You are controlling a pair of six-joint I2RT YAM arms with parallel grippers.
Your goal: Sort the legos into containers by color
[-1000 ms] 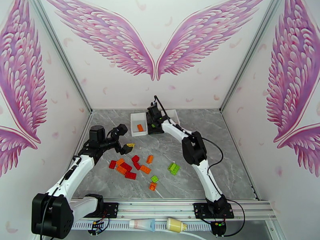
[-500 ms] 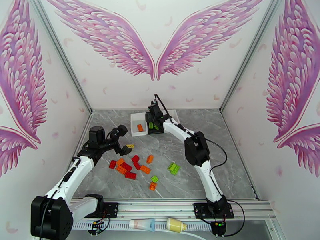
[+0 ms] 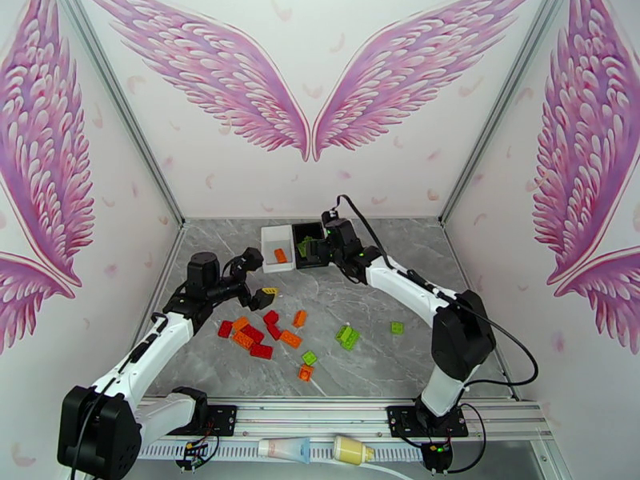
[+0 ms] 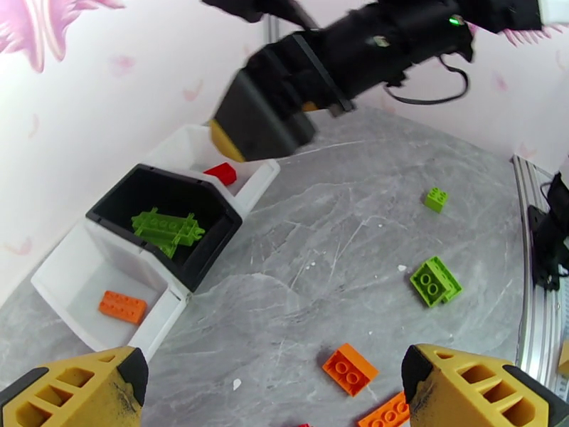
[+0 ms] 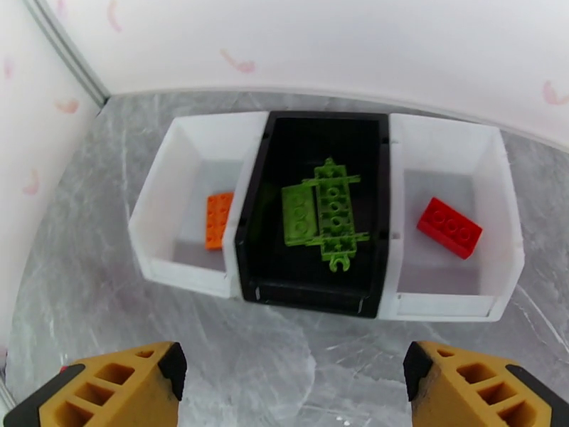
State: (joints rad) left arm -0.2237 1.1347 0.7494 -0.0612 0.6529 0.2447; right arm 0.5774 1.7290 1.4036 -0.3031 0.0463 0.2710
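The containers stand at the back of the table: a white box (image 5: 178, 201) with one orange lego (image 5: 218, 219), a black box (image 5: 284, 279) with green legos (image 5: 323, 211), and a white box (image 5: 498, 208) with a red lego (image 5: 449, 227). My right gripper (image 5: 291, 393) hovers just in front of the black box (image 3: 302, 232), open and empty. Red, orange and green legos (image 3: 261, 336) lie scattered mid-table. My left gripper (image 3: 258, 278) hangs open above the far left edge of that scatter, and nothing lies between its fingers (image 4: 71, 389).
Loose green legos (image 3: 347, 337) and a single green one (image 3: 397, 327) lie to the right of the pile. An orange lego (image 4: 350, 368) sits close under my left gripper. The right arm's elbow (image 3: 460, 334) reaches over the table's right side. Walls enclose three sides.
My right gripper opened and pulled back to the right from over the black box, leaving green legos inside. Its elbow swung far right, uncovering a green lego. My left gripper edged slightly right.
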